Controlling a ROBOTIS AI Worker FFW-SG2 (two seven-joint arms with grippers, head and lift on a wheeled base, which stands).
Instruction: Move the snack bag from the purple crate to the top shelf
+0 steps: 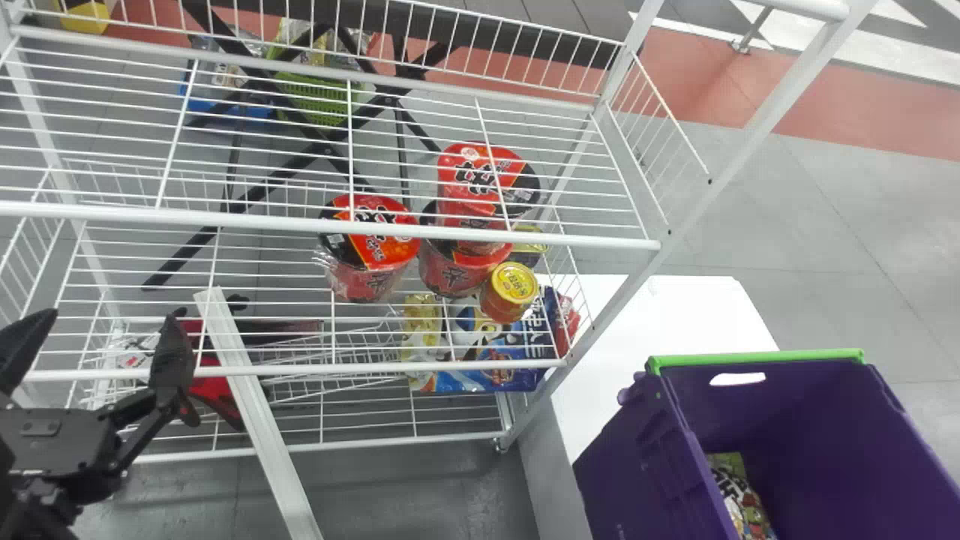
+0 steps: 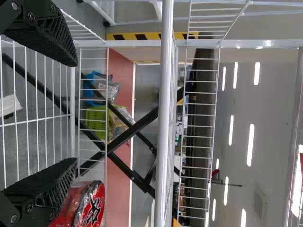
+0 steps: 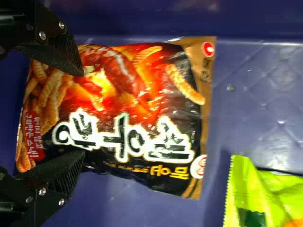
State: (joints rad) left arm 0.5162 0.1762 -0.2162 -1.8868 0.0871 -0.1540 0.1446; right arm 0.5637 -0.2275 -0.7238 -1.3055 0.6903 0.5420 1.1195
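Left gripper [image 1: 109,319]: before the rack, fingers spread, nothing held; parked, with no part in the coming pick. Rack [image 1: 330,219]: right of this gripper; its upper tier is presumably the destination, with red cups [image 1: 373,231] seen through the wires. Crate [image 1: 645,465]: right of the rack, by the white table [image 1: 675,307], on the right arm's side.

Right gripper [image 3: 82,114]: inside the crate at the snack bag [image 3: 123,113], released, its two fingers parted about one end of the bag. The bag lies flat on the crate floor. Its long axis runs roughly along the line in which the fingers point; the near end lies between them, the far end straight ahead. Each finger overlaps one long edge in the wrist view; whether either touches the film cannot be told. The right arm is clearly the nearer. Closing would therefore pinch the bag across its width, likely enough for a lift, though the far end may sag. Green bag [image 3: 258,194]: just beyond the far end, off to one side, apart from the fingers.
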